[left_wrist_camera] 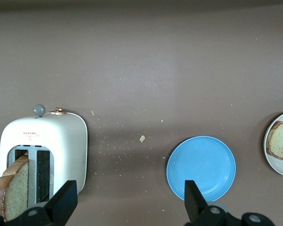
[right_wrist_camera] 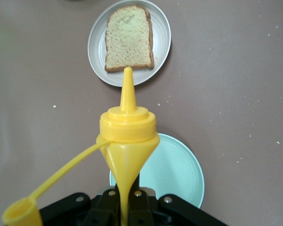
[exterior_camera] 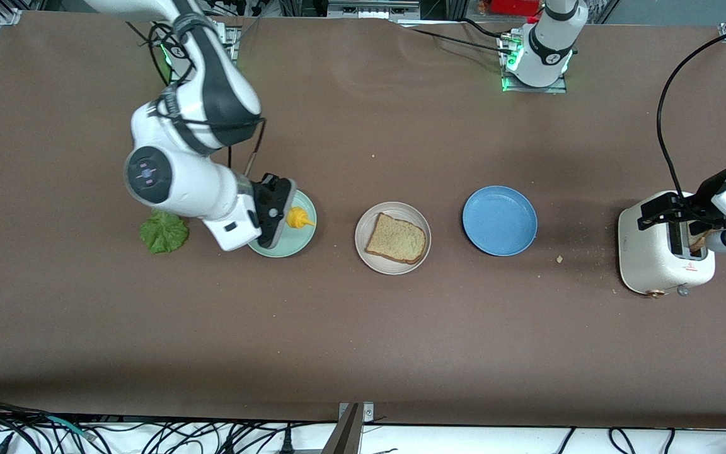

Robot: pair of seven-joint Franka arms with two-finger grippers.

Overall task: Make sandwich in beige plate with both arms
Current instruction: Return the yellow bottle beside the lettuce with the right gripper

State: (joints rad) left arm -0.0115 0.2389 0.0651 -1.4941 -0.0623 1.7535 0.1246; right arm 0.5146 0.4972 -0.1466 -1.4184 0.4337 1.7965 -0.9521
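Observation:
The beige plate [exterior_camera: 361,238] sits mid-table with one toasted bread slice [exterior_camera: 396,238] on it; both show in the right wrist view [right_wrist_camera: 96,47], [right_wrist_camera: 129,37]. A second bread slice [exterior_camera: 698,240] stands in the white toaster [exterior_camera: 653,252], also seen in the left wrist view [left_wrist_camera: 14,188]. The green lettuce leaf [exterior_camera: 164,232] lies on the table toward the right arm's end. My right gripper [exterior_camera: 275,211] is shut on a yellow squeeze bottle [right_wrist_camera: 127,136] over the mint green plate [exterior_camera: 293,243], nozzle toward the beige plate. My left gripper [exterior_camera: 668,214] is open and empty over the toaster.
A blue plate [exterior_camera: 500,221] lies between the beige plate and the toaster [left_wrist_camera: 56,141]. Crumbs lie on the table near the toaster. The bottle's cap [right_wrist_camera: 21,214] hangs open on its strap. Cables run along the table's near edge.

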